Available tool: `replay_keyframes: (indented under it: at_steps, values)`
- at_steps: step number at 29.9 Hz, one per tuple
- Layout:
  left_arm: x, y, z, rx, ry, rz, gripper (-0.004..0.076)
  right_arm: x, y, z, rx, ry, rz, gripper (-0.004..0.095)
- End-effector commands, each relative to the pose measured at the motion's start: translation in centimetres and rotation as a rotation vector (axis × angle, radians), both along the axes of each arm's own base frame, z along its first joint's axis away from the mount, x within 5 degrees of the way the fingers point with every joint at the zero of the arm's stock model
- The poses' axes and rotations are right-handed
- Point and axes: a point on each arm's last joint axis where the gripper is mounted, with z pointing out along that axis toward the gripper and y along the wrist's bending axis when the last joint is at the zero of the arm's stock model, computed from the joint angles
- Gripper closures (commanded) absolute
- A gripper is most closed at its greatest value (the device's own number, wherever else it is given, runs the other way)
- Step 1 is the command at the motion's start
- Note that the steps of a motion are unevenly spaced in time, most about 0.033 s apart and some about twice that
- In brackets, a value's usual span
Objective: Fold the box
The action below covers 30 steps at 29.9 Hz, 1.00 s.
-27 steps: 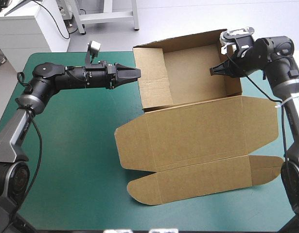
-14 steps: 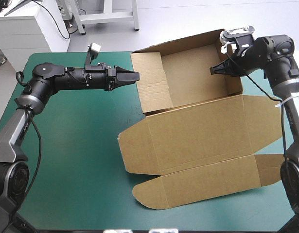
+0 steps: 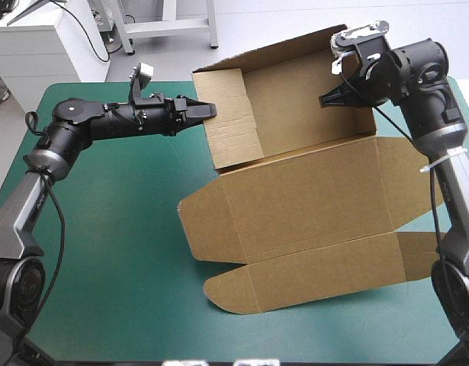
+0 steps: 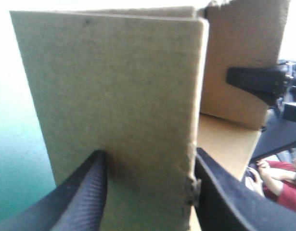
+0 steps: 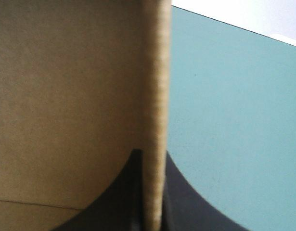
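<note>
Bench w/ teal-green cover fills most of the high view. Brown box of cut cardboard is held up over the bench's right half: open tray part toward the far edge w/ walls raised, broad lid panel flat toward the near edge, its rounded flaps & front strip spread over the cover. The tray looks turned a bit vs. the bench edges. Left pincer, two broad black fin-shaped fingers, reaches in level from the left & meets the tray's left wall near the middle of its edge from outside. In its own wrist view the pincer is spread: one finger lies in front of the wall's brown face, the other stands past the wall's near vertical edge; whether it presses the board can't be told. Right pincer, same black fins, comes from the right, over the tray's right wall. Its wrist view shows the pincer all but pressed together, pinching the wall's thin edge btwn the fingers, brown board on one side, teal-green cover on the other.
</note>
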Motion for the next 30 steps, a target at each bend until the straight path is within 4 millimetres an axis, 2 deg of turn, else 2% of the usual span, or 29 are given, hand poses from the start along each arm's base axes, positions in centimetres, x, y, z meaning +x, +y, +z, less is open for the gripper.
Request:
replay_keyframes:
  at_steps: [1,4,9,15,21,27,30]
  values:
    - [-2.3,-1.1,4.1,0.016,-0.114,0.079,0.0358,-2.0,0.3,3.1,-0.022,-0.134,-0.017,0.0927]
    - [-3.4,-2.3,4.9,0.121,-0.166,0.172,0.0358,-2.2,1.0,3.1,-0.039,-0.139,-0.02,0.0927]
    - [-5.1,-4.4,5.9,0.178,-0.196,0.243,0.0358,-2.7,2.1,3.3,-0.025,-0.145,-0.014,0.0927]
    - [-6.1,-6.6,5.9,0.193,-0.215,0.272,0.0358,-3.9,2.9,5.2,0.032,-0.193,-0.001,0.0927]
    - [-6.2,-7.4,4.8,0.168,-0.21,0.317,0.0358,-4.8,2.8,6.4,0.074,-0.211,-0.002,0.0927]
    - [-5.6,-7.2,2.7,0.109,-0.168,0.397,0.0358,-4.8,3.0,6.3,0.097,-0.202,0.006,0.0927]
    - [-5.6,-7.2,2.4,0.113,-0.164,0.4,0.0358,-4.8,3.0,6.3,0.097,-0.202,0.006,0.0927]
